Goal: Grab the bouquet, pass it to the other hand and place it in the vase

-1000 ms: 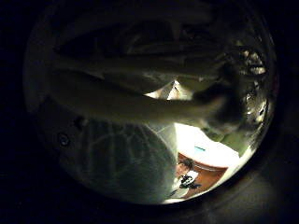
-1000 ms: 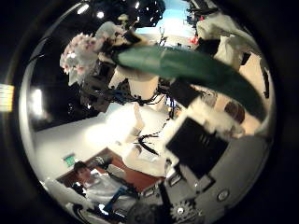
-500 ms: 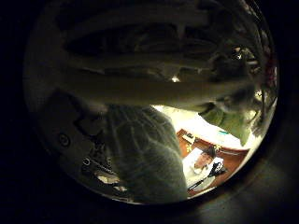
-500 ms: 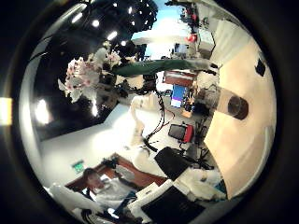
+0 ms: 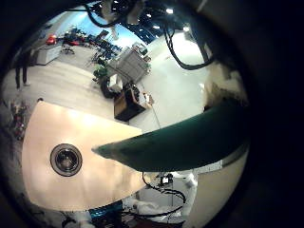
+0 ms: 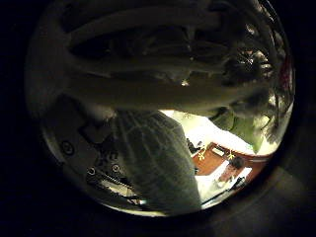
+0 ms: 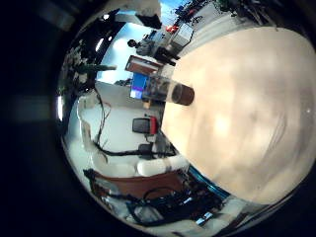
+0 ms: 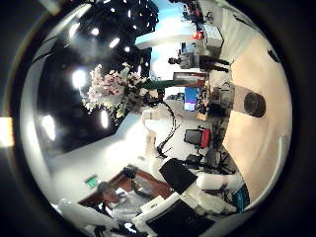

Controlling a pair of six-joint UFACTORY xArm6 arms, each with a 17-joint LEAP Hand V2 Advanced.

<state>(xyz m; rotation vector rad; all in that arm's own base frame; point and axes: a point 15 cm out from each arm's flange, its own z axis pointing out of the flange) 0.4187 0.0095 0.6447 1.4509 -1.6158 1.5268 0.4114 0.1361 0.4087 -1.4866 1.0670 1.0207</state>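
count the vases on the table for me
1. A single dark vase stands on the pale table, empty, its mouth seen from above in the left little finger side view. Others could be out of view.

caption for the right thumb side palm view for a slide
Bouquet of pale pink flowers held aloft, away from the dark vase on the table.

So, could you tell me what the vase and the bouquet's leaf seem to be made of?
Vase: dark and cylindrical, possibly glass or glazed ceramic; too small to settle. Leaf: smooth, evenly green and stiffly straight, so likely artificial plastic or fabric, like the pale blossoms.
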